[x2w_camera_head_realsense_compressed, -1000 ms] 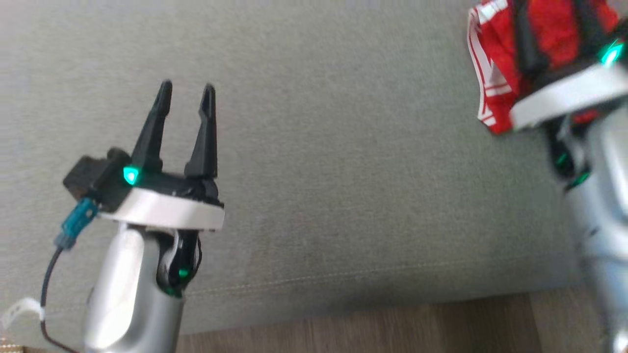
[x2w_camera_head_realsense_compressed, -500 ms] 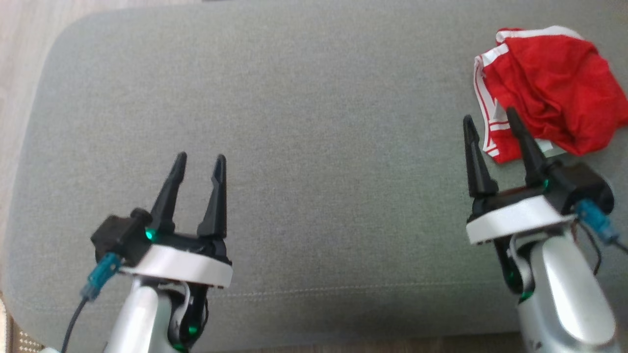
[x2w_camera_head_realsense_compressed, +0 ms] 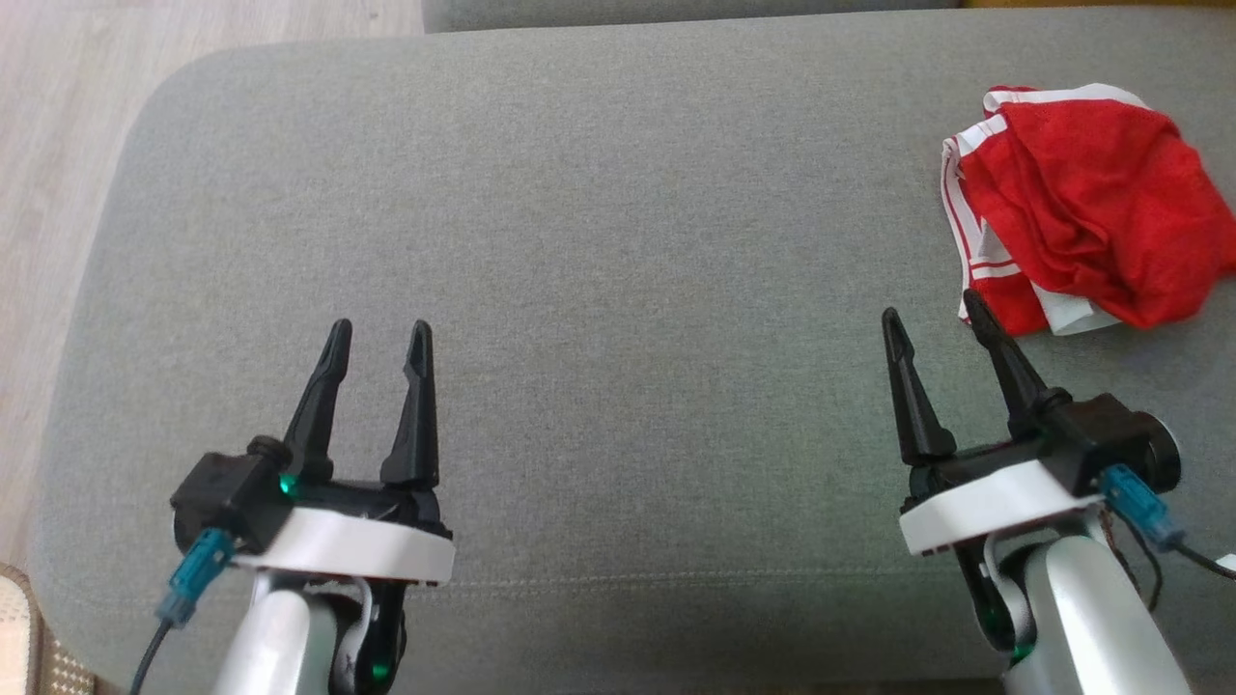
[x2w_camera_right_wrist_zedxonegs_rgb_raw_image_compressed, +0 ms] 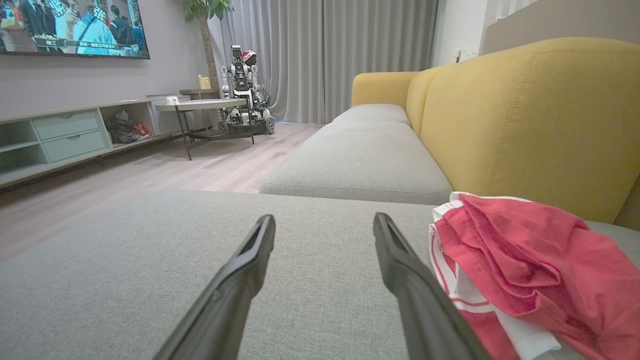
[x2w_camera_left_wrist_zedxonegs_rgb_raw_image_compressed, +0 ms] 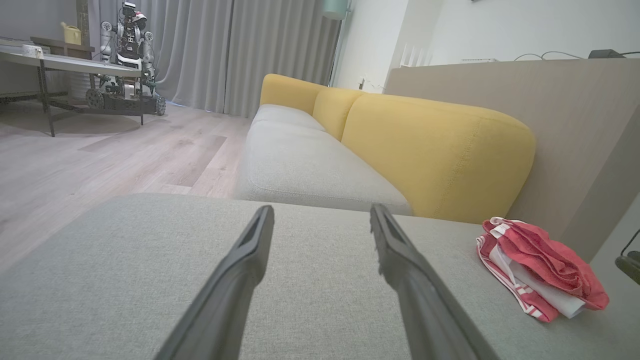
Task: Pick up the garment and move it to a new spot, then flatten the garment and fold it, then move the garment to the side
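Observation:
The garment (x2w_camera_head_realsense_compressed: 1077, 208) is a red cloth with white stripes, lying bunched at the far right of the grey cushion (x2w_camera_head_realsense_compressed: 618, 241). It also lies at the right in the left wrist view, garment (x2w_camera_left_wrist_zedxonegs_rgb_raw_image_compressed: 537, 265), and at the lower right in the right wrist view, garment (x2w_camera_right_wrist_zedxonegs_rgb_raw_image_compressed: 530, 270). My right gripper (x2w_camera_head_realsense_compressed: 929, 314) is open just short of the garment's near left corner, with nothing between its fingers. Over the cushion's near left part my left gripper (x2w_camera_head_realsense_compressed: 379, 333) stands open and empty, far from the garment.
A yellow sofa back (x2w_camera_left_wrist_zedxonegs_rgb_raw_image_compressed: 430, 150) and further grey seat cushions (x2w_camera_right_wrist_zedxonegs_rgb_raw_image_compressed: 365, 155) lie beyond this cushion. Wooden floor (x2w_camera_head_realsense_compressed: 58, 145) borders the cushion on the left. Another robot (x2w_camera_right_wrist_zedxonegs_rgb_raw_image_compressed: 245, 95) stands by a low table (x2w_camera_right_wrist_zedxonegs_rgb_raw_image_compressed: 200, 107) across the room.
The head camera has tilted, so more of the cushion and both grippers now show. The right gripper, which stood over the garment, has drawn back to its near left corner, still open.

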Available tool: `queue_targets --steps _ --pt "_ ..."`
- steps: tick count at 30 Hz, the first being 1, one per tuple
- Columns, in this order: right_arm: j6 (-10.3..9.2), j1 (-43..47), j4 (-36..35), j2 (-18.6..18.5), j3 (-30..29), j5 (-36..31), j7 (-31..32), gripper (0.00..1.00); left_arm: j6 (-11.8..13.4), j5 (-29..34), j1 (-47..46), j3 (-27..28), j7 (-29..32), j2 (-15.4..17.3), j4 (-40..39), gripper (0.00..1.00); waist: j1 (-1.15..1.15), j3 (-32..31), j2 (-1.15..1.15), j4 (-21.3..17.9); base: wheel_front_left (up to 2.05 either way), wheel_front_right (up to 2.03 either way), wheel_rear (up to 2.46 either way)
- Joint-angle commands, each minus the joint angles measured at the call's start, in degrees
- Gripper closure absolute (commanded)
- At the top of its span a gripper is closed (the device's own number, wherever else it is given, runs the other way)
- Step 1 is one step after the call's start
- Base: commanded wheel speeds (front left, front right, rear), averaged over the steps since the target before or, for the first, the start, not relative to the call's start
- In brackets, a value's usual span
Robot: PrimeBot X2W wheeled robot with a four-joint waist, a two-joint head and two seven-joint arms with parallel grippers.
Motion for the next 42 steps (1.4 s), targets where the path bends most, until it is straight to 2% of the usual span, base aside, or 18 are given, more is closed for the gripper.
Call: queue_targets --steps 1,8,15,21,25,30,41,42 --pt "-0.02 -0.9 -2.3 0.6 1.4 0.7 -0.4 0.00 0.4 0.6 -1.4 1.7 -0.3 0.4 -2.5 0.00 0.01 0.0 0.00 0.0 0.00 0.00 0.00" --pt "-0.02 -1.6 -2.7 0.6 1.7 1.7 -0.4 0.00 1.1 1.6 -1.6 1.9 -0.3 0.4 -4.0 0.00 0.01 0.5 0.00 -0.4 0.00 0.00 0.00" --pt "-0.02 -1.7 -2.8 0.6 1.2 2.0 -0.4 0.00 3.1 3.1 -1.8 1.7 -0.3 0.4 -4.9 0.00 0.01 0.5 0.00 -0.7 0.00 0.00 0.00" --pt "-0.02 -1.7 -2.7 0.6 0.9 2.5 -0.4 0.00 3.6 1.8 -1.2 2.3 -0.3 0.4 -4.8 0.00 0.01 0.4 0.00 -0.8 0.00 0.00 0.00" --pt "-0.02 -1.6 -2.8 0.6 1.0 2.8 -0.4 0.00 3.0 0.3 -1.0 3.1 -0.3 0.4 -4.9 0.00 0.01 0.3 0.00 -0.9 0.00 0.00 0.00" --pt "-0.02 -1.7 -2.8 0.6 1.1 3.1 -0.4 0.00 0.6 -1.5 -0.8 3.8 -0.3 0.4 -5.9 0.00 0.01 0.5 0.00 -0.8 0.00 0.00 0.00" --pt "-0.02 -1.7 -2.9 0.6 1.4 3.3 -0.4 0.00 -2.5 -6.0 -0.1 5.4 -0.3 0.4 -6.1 0.00 0.01 0.4 0.00 -0.5 0.00 0.00 0.00" --pt "0.00 -0.1 -0.6 0.0 0.0 2.9 0.0 1.00 -2.3 -6.1 1.2 3.0 0.0 0.0 -4.2 1.00 0.01 0.4 0.00 -0.5 0.00 0.00 0.00"
